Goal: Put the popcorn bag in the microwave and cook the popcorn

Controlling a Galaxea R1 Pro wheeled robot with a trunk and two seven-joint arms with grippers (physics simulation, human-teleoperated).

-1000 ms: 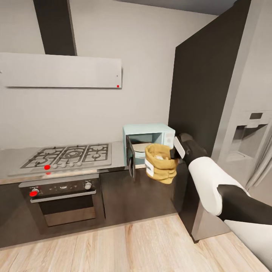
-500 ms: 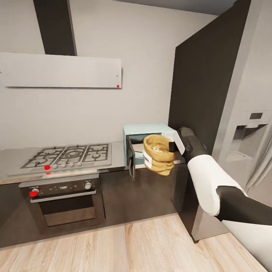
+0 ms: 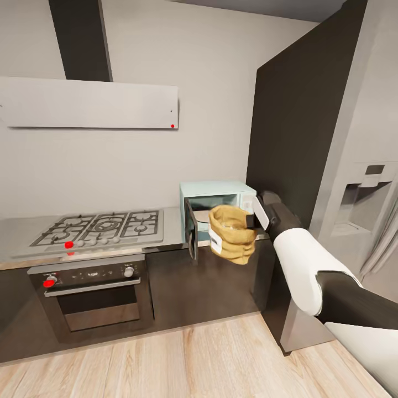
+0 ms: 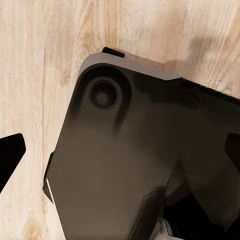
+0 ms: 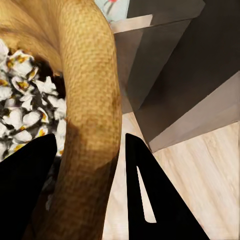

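My right gripper [image 3: 251, 219] is shut on the rolled rim of the mustard-yellow popcorn bag [image 3: 233, 237] and holds it in the air just in front of the pale mint microwave [image 3: 220, 191]. The microwave's dark door [image 3: 191, 236] hangs open to the left. It stands on the grey steel countertop [image 3: 173, 224]. In the right wrist view the two black fingers [image 5: 150, 195] pinch the bag's rim [image 5: 90, 100], and whitish popcorn [image 5: 22, 110] fills the bag. In the left wrist view the left gripper [image 4: 120, 155] is spread open over the wood floor, nothing between its fingers.
A gas hob [image 3: 102, 225] lies left of the microwave, with a dark oven [image 3: 91, 296] under it and a flat white hood [image 3: 88, 104] above. A tall dark panel [image 3: 293, 121] and a grey fridge [image 3: 359, 199] stand close on the right. The robot's dark base [image 4: 130, 165] is below the left gripper.
The right arm has lifted the bag slightly and carried it a little left, closer to the microwave's opening. The camera and the left arm have stayed put.
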